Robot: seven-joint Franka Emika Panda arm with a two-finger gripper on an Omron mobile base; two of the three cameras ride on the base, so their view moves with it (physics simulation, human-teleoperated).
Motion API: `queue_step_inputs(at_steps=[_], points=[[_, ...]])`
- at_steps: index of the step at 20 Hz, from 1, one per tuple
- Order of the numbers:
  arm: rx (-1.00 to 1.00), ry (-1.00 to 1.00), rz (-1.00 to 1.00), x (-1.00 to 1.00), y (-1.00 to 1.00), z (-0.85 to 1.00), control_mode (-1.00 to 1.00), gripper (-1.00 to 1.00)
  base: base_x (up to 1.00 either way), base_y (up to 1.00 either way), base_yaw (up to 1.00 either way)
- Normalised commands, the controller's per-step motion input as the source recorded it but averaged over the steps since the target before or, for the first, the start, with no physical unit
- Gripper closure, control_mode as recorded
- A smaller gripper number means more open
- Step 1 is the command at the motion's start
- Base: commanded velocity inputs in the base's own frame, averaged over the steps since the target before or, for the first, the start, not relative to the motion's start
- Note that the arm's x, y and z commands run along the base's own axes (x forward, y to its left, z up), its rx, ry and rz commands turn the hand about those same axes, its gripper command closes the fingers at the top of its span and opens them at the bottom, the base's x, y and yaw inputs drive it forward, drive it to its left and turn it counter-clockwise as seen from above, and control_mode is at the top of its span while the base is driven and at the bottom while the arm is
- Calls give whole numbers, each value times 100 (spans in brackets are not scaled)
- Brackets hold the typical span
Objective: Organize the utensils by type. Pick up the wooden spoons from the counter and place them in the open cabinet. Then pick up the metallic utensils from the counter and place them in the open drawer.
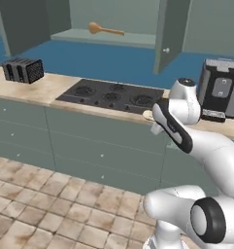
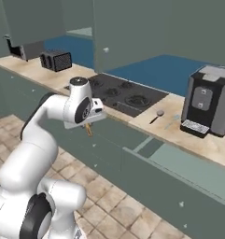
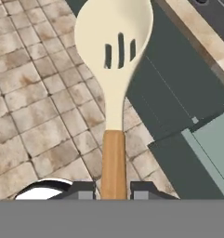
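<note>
The white arm bends forward at the elbow, its wrist level with the surface edge. The gripper [image 3: 113, 190] points outward over the floor, its two dark fingers [image 3: 83, 189] clamped on a slotted spoon's wooden handle.

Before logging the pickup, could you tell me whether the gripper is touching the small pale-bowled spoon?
Touching: in the hand view the gripper fingertips press both sides of the spoon's wooden handle.

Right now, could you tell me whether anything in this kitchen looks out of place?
Nothing is spilled or damaged. Two metallic utensils still lie loose on the counter beside the coffee machine. The gripper holds the pale slotted spoon out over the floor.
</note>
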Motion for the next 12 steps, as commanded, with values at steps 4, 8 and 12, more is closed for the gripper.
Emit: queue_step_inputs(at_steps=[4, 8, 12], points=[[0, 0, 0, 0, 0, 0, 100, 100, 74, 59, 0], [0, 0, 0, 0, 0, 0, 100, 100, 69, 68, 0], [0, 0, 0, 0, 0, 0, 100, 100, 83, 44, -8]])
